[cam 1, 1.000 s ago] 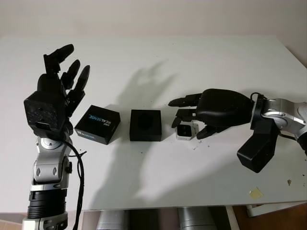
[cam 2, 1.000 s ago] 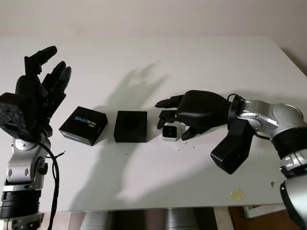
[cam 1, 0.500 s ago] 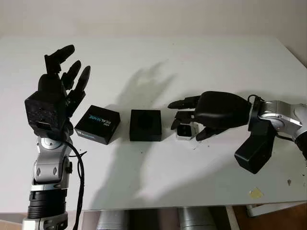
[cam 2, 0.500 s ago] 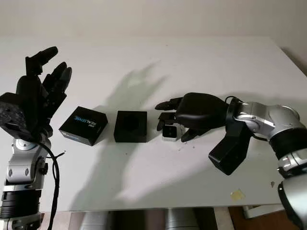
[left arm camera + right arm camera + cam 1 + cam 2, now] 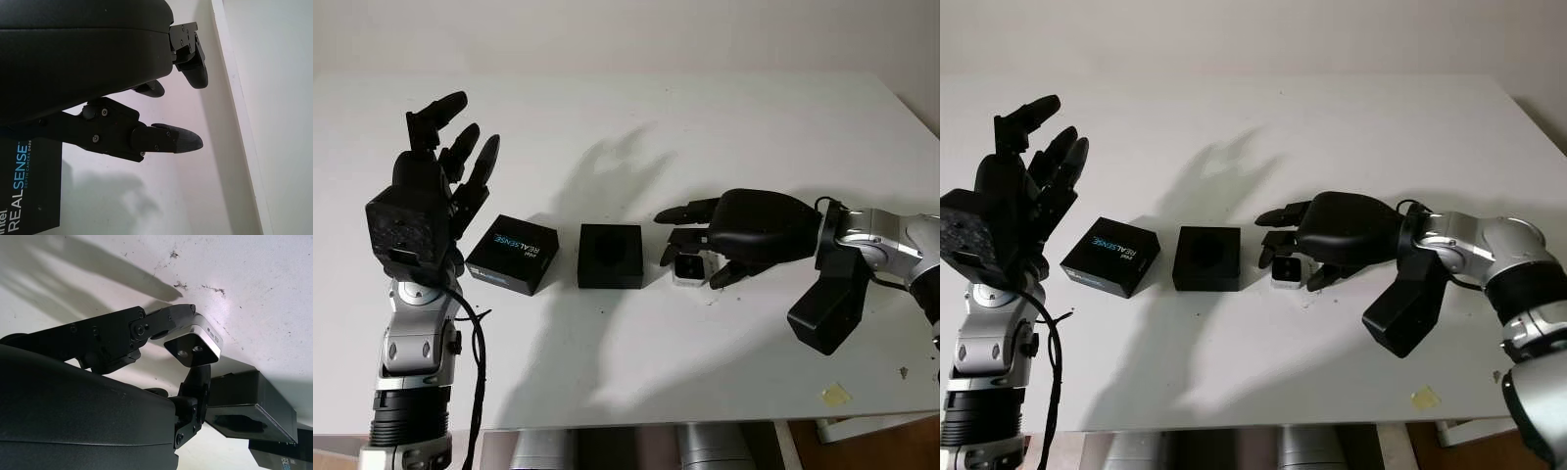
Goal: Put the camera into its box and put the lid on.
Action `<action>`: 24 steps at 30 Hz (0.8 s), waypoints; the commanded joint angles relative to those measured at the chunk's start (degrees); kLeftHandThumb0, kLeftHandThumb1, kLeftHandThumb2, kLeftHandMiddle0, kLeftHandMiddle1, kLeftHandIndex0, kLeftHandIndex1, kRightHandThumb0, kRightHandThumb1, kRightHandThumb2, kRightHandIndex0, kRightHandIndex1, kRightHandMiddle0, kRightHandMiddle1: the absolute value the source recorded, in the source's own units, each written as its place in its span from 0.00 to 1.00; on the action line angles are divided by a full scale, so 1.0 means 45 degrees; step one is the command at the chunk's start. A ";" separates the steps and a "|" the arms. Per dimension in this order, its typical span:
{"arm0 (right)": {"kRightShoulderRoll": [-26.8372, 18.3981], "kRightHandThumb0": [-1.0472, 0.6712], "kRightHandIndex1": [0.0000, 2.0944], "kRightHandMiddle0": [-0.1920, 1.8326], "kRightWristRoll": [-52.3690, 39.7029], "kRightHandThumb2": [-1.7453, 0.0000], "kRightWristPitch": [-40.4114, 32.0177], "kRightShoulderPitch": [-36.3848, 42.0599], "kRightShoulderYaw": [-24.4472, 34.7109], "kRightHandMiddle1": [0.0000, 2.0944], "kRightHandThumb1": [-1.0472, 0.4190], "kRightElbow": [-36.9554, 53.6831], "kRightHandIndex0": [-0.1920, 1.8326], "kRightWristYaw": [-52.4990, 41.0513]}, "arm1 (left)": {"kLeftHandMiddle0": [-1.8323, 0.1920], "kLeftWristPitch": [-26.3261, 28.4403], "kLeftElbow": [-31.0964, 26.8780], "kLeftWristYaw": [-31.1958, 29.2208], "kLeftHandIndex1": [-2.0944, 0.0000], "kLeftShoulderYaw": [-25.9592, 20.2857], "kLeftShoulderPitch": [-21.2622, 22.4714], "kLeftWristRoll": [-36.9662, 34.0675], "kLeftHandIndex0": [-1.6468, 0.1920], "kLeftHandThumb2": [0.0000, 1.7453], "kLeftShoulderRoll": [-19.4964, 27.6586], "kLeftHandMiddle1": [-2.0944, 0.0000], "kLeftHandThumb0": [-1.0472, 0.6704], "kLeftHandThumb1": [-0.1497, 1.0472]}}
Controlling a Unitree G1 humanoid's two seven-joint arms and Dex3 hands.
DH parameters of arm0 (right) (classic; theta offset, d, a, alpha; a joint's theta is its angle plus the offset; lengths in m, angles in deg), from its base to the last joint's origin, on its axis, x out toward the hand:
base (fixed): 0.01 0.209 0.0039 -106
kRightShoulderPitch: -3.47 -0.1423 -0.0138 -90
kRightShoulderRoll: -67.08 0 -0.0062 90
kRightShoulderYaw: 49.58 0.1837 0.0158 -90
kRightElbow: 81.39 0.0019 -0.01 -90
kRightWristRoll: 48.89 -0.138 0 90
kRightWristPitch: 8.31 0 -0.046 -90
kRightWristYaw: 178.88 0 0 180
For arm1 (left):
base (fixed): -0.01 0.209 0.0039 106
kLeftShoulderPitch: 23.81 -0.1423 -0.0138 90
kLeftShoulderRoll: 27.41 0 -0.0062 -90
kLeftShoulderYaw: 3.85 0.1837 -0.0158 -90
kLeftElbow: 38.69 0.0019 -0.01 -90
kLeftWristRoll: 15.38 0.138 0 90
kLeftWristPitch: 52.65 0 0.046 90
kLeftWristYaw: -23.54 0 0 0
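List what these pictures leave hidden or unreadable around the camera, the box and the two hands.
- Camera: in the eye views the right hand covers its far side. In the right wrist view, fingers touch it; a firm grip cannot be told.
- Open box: its dark inside hides the depth.
- Lid: the left wrist view's edge cuts off its printing.
- Left hand: open, raised above the table.

camera (image 5: 689, 267) half-hidden – under right hand (image 5: 744, 235)
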 commanded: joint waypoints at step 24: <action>0.0019 0.37 0.03 0.19 0.0192 0.97 -0.0223 -0.0526 -0.0446 0.67 0.00 -0.0629 0.24 0.0036 | 0.87 0.0039 -0.0624 0.0165 0.53 0.0071 -0.0187 0.0295 0.98 0.16 -0.0273 0.73 0.35 1.00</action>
